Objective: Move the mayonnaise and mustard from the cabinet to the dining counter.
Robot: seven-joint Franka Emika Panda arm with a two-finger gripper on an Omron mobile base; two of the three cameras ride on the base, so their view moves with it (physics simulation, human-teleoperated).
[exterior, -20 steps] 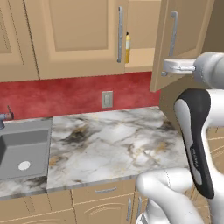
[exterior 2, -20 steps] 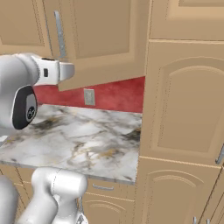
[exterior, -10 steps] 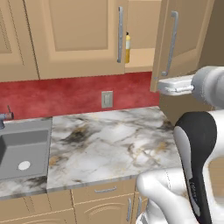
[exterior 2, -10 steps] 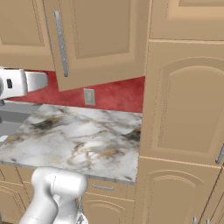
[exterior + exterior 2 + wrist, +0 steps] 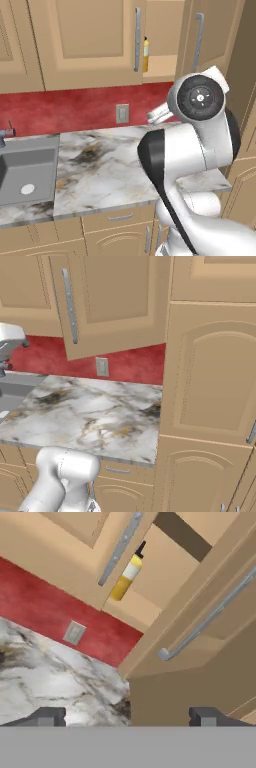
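Note:
The mustard [image 5: 127,574], a yellow bottle with a black nozzle, stands upright on the low shelf of the open cabinet [image 5: 165,567]. From the left base it shows in the gap between the doors [image 5: 146,54]. My gripper [image 5: 127,717] is open, its tips wide apart with nothing between them. It hangs below and in front of the cabinet, well short of the bottle. The mayonnaise and the dining counter are out of view. The arm [image 5: 200,150] stands at the right of the left base view.
The cabinet's right door [image 5: 200,35] stands swung open, its long bar handle [image 5: 210,617] close to my hand. A marble counter [image 5: 105,170] with a grey sink [image 5: 25,170] lies below. A wall outlet [image 5: 122,113] sits on the red backsplash. Tall panelled units [image 5: 210,381] rise at the right.
The gripper has gone from shut to open, letting go of the right door's handle. The hand has swung down and left, away from the door, to in front of the backsplash.

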